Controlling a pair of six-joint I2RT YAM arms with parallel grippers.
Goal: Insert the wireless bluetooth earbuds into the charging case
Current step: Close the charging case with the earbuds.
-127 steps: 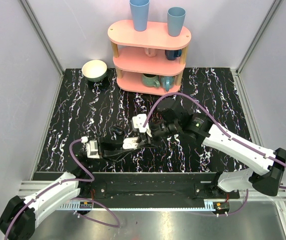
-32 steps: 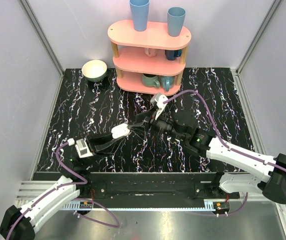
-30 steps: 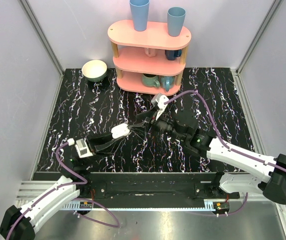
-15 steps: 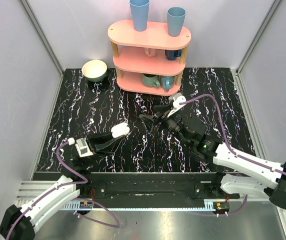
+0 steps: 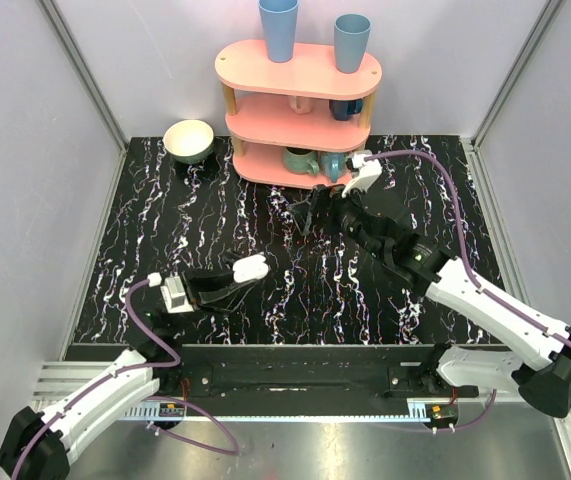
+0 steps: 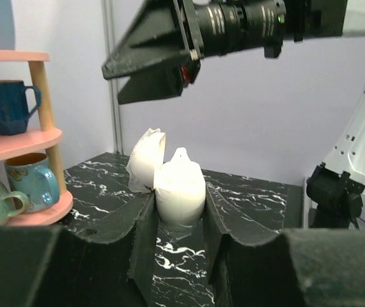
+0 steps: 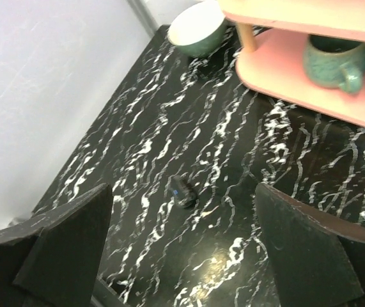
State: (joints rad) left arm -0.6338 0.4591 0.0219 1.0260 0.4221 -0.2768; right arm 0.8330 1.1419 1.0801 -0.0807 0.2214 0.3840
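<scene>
The left end effector (image 6: 178,220) clamps the open case (image 6: 181,182) over the surface (image 5: 165,220), while the right end effector (image 5: 305,210), fingers apart and empty, hangs well apart from it near the pink shelf (image 5: 300,120).

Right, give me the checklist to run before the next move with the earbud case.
1. Left pincer shut on the case: ok.
2. Case lid tipped back, open: ok.
3. Right pincer open, nothing in it: ok.
4. Earbuds in sight: not ok; no white bud shows on the table.
5. Earbuds already inside the case: cannot tell.
6. Small dark thing on the table below the right pincer identified: cannot tell.
</scene>
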